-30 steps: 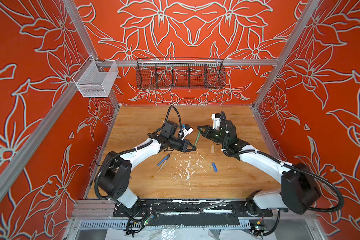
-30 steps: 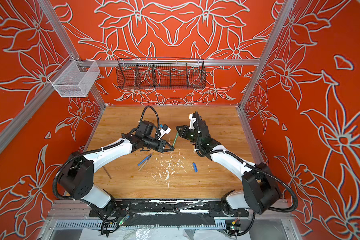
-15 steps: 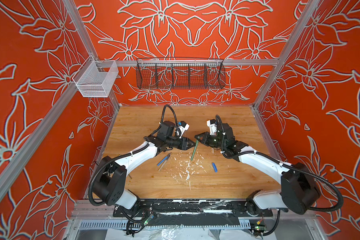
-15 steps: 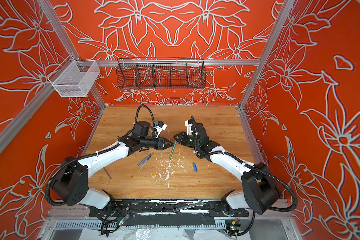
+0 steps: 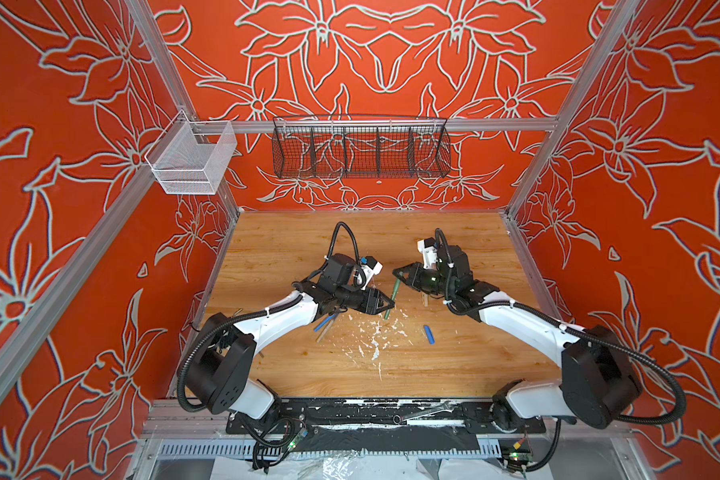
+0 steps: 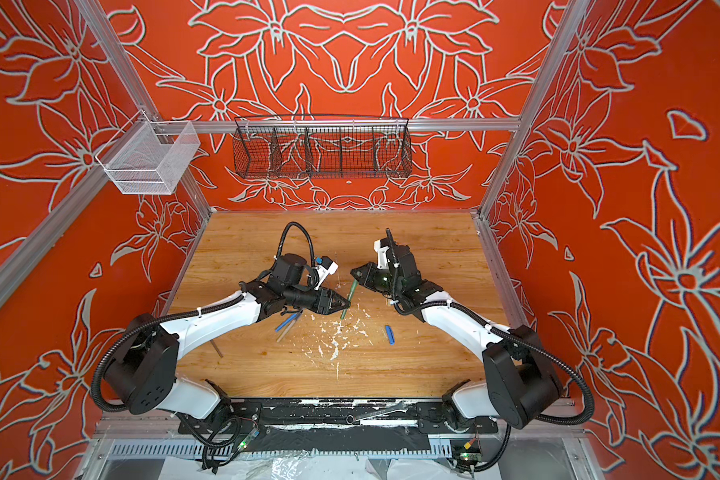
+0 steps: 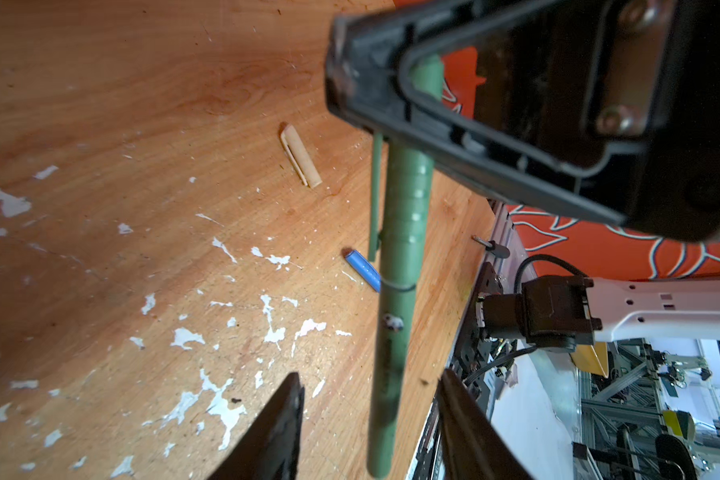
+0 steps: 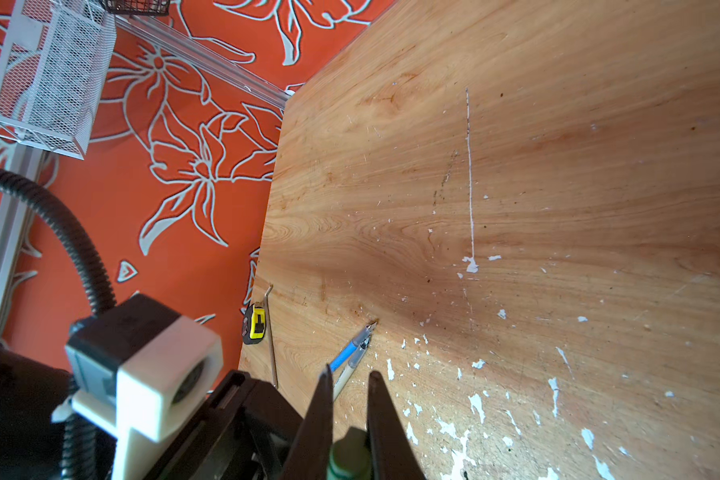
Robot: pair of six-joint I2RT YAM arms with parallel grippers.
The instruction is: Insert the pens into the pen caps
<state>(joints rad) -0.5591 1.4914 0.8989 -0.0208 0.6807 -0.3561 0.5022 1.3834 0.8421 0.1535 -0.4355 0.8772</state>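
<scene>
- The olive green pen [image 5: 391,299] hangs steeply tilted over the middle of the wooden surface [image 5: 287,249]; whether its lower end touches the wood cannot be told
- The olive green cap [image 7: 408,187] sits on the pen's upper end, with its clip running along the side
- The right claw [image 5: 396,272] is clenched on that cap; in the right wrist view the green end sits tight between its dark fingers [image 8: 323,407]
- The left claw [image 7: 368,378] is released: its two fingers [image 7: 283,419] stand on either side of the pen's lower end, with a gap on each side in the left wrist view
- The blue pen [image 5: 324,321] and the beige pen [image 5: 323,332] lie side by side on the surface, just beside the left arm's wrist, both uncapped
- The blue cap [image 5: 429,334] lies alone on the surface, nearer the right arm, just beside a scatter of white flecks [image 5: 375,336]
- The beige cap [image 7: 300,156] lies flat on the surface, apart from the blue cap
- A yellow and black tape measure [image 8: 255,326] sits at the edge of the surface in the right wrist view
</scene>
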